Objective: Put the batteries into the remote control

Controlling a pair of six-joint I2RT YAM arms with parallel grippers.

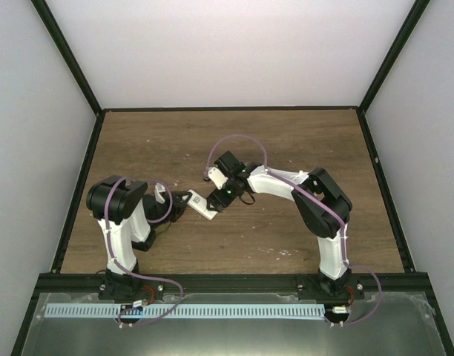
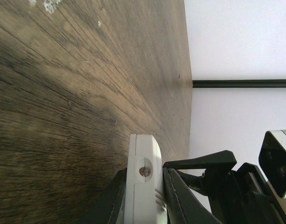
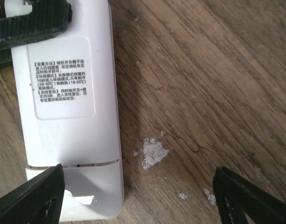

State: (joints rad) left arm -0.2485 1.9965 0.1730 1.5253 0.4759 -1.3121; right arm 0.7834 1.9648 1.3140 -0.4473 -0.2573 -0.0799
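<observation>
The white remote control (image 1: 200,202) is held just above the wooden table, left of centre, with my left gripper (image 1: 187,199) shut on one end of it. In the left wrist view it stands edge-on (image 2: 142,186) between the black fingers (image 2: 180,196). The right wrist view shows its back (image 3: 68,116) with a printed label, and a seam crosses its near end. My right gripper (image 3: 138,179) hangs open over that end, one finger (image 3: 33,198) above the remote and the other finger (image 3: 246,198) over bare wood. The batteries are out of view.
Pale specks (image 3: 153,153) lie on the wood beside the remote. A black frame rail (image 1: 227,280) borders the table's near edge, and white walls (image 1: 227,52) close the back and sides.
</observation>
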